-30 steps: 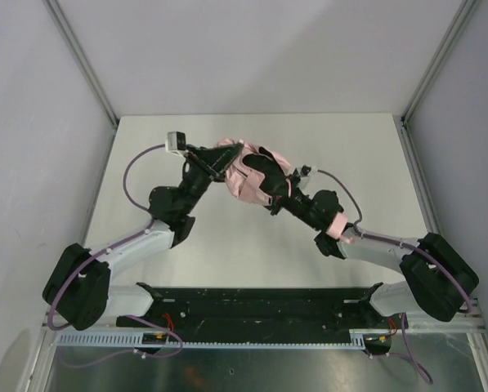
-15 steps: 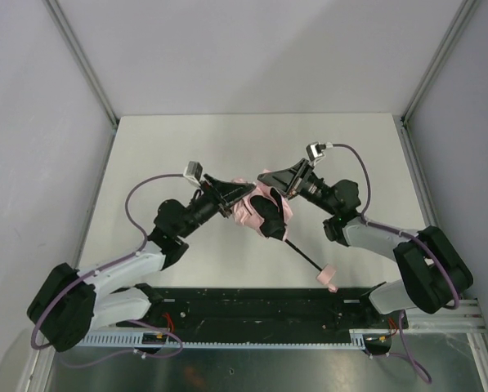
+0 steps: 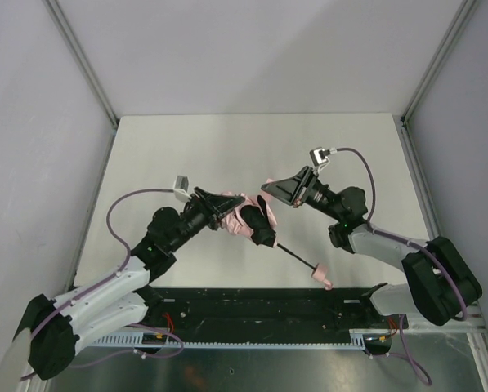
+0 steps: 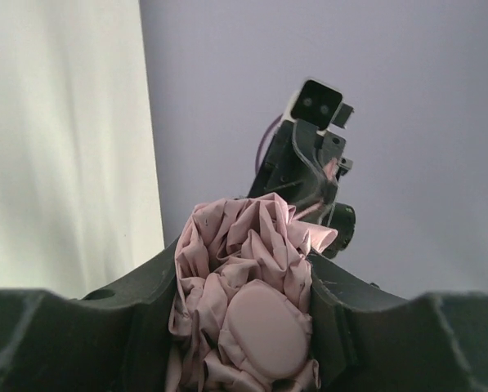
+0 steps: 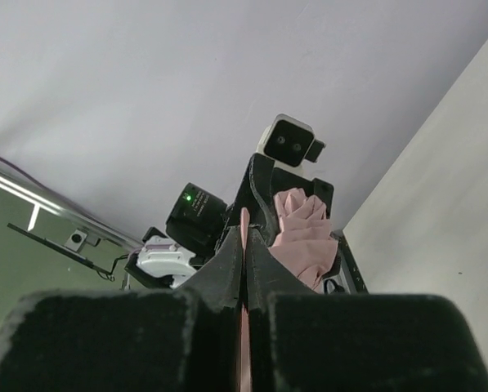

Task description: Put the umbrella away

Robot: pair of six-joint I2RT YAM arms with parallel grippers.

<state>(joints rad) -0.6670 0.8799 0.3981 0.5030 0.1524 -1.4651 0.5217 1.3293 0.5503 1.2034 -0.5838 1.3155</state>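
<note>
- The umbrella [image 3: 242, 219] is a crumpled pale pink bundle, caught between the two arms over the near middle of the table [image 3: 227, 147].
- Its thin black shaft [image 3: 295, 256] slants away from the bundle toward the robot's right and the near edge. It ends in the small pink handle [image 3: 320, 273], just beside the black base rail [image 3: 252, 304]. Whether the handle touches the tabletop cannot be told.
- The left gripper [image 3: 230, 214] comes at the bundle from the left side. Its jaws stand partway apart and are clamped on the canopy. In the left wrist view the puckered pink fabric fills the gap between the two dark fingers [image 4: 141, 314] and bulges out beyond them.
- The right gripper [image 3: 266, 184] meets the bundle from the other side, away from where the shaft comes out. Its jaws are pressed fully together, and in the right wrist view only a thin sliver of pink shows in the seam between them — a pinched fold of the canopy.
- The two grippers point at each other with the fabric between them, so each wrist camera sees the other's gripper just past the pink folds.
- Purple cables [image 3: 137, 196] loop off both wrists.
- Pale grey walls [image 3: 252, 49] close in the white table on three sides.
</note>
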